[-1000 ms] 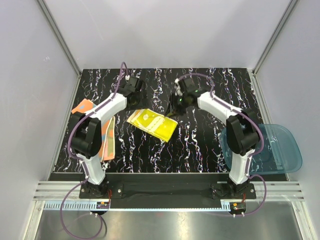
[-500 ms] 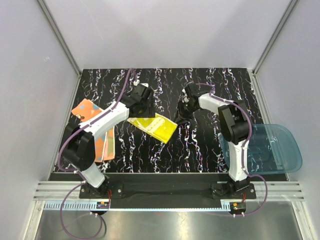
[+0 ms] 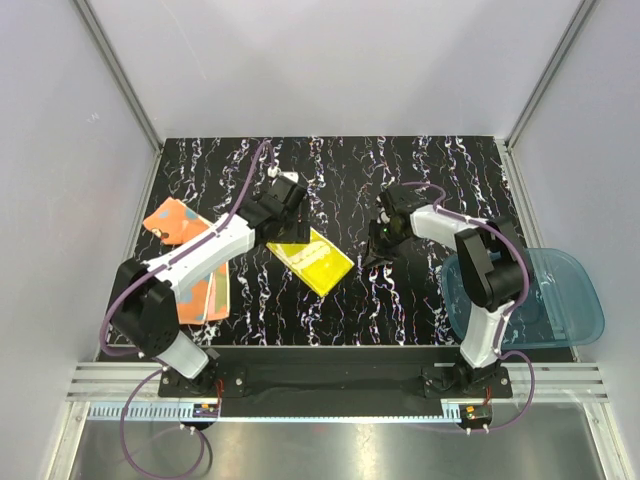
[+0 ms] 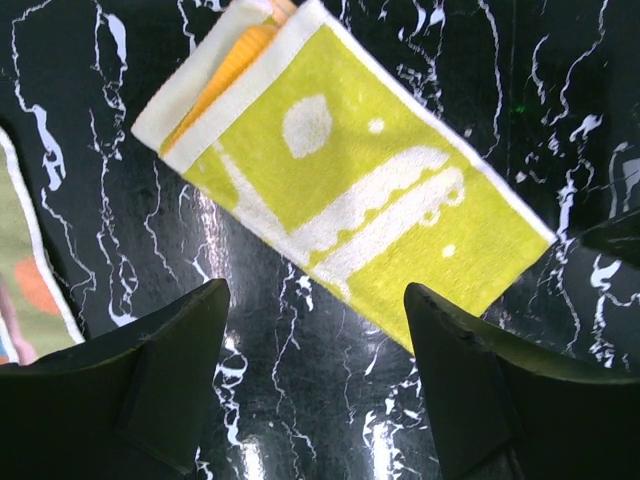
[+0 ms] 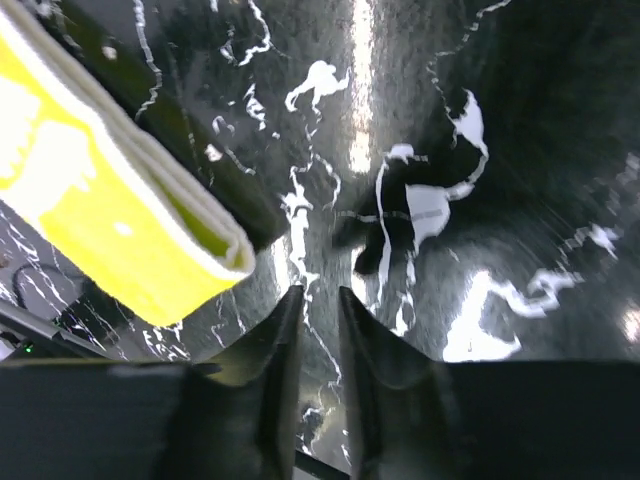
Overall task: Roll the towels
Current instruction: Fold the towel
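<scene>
Our left tool (image 4: pixel 312 385) is wide open and hangs right over the yellow towel (image 3: pixel 310 257), which lies folded flat mid-tabletop (image 3: pixel 400 300), long way slanting from far left to near right. Our right tool (image 5: pixel 318 340) sits just off the towel's right end, nearly closed and holding nothing, we think. The left arm is nearer. The orange towel (image 3: pixel 170 220) lies at the left, partly hidden. There is room all around.
</scene>
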